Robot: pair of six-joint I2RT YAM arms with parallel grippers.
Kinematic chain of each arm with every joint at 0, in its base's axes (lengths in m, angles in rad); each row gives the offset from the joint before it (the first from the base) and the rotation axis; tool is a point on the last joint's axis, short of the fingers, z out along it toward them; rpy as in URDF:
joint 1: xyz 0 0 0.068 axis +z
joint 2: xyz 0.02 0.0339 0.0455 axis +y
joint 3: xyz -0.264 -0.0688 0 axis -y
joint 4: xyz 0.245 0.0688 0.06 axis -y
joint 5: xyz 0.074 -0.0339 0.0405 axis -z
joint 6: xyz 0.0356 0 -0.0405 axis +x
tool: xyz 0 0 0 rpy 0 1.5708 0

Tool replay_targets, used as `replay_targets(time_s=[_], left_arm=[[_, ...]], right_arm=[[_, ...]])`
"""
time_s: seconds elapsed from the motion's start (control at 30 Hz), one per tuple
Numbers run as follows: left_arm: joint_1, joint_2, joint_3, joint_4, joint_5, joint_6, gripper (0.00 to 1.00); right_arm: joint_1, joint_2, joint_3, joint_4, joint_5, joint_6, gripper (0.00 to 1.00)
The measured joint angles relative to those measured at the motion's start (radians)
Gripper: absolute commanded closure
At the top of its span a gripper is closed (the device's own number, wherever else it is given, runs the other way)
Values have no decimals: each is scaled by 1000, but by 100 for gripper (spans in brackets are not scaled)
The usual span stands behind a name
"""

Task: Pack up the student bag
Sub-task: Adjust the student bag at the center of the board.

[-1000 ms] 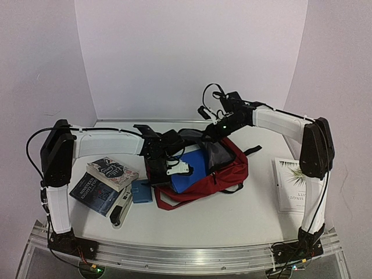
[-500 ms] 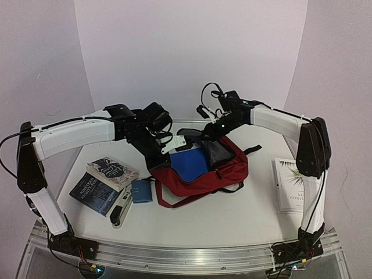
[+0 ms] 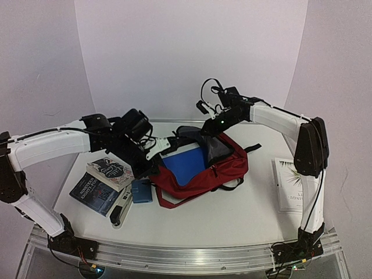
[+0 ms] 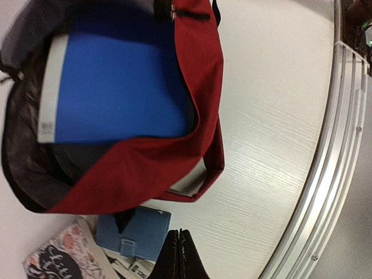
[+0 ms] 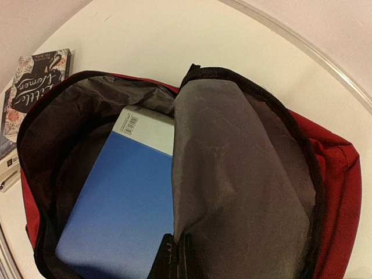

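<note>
The student bag [image 3: 224, 174], dark red with a grey lining, lies open in the middle of the table. A blue book [image 3: 185, 165] lies inside it, also visible in the left wrist view [image 4: 116, 87] and the right wrist view [image 5: 122, 215]. My right gripper [image 5: 179, 241] is shut on the edge of the bag's grey lining flap [image 5: 232, 174] and holds it up at the bag's far side [image 3: 204, 135]. My left gripper [image 4: 179, 235] is shut on nothing and hangs over the table just beyond the bag's left rim [image 4: 145, 168], next to a blue wallet [image 4: 139, 232].
A floral book [image 3: 112, 172] lies on a dark blue book [image 3: 93, 195] at the left. The blue wallet [image 3: 141, 190] and a black-and-white stapler-like item [image 3: 121, 212] lie beside them. A white book [image 3: 289, 185] lies at the right. The metal rail [image 4: 325, 174] marks the near edge.
My left arm has lifted out of the bag's opening and swung left and back; its gripper now hangs outside the rim. The blue book lies uncovered in the bag. The right gripper still holds the flap.
</note>
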Motion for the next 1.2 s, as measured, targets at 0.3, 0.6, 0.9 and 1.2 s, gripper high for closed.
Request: replay_targets(time_s=[0.3,0.6,0.9,1.2], left_arm=[[-7,140,6,84,2,-32,40],[-9,396,174,100,55,92,41],[-9,538,255,37,108,163,64],[-11,544,283,-6,76,165,100]], right_arm=[[-5,6,4,1,-8,1,100],[-5,6,-39,6,-20,3,100],[-5,6,-41,10,-23,3,100],[-5,6,-41,10,-23,1,100]])
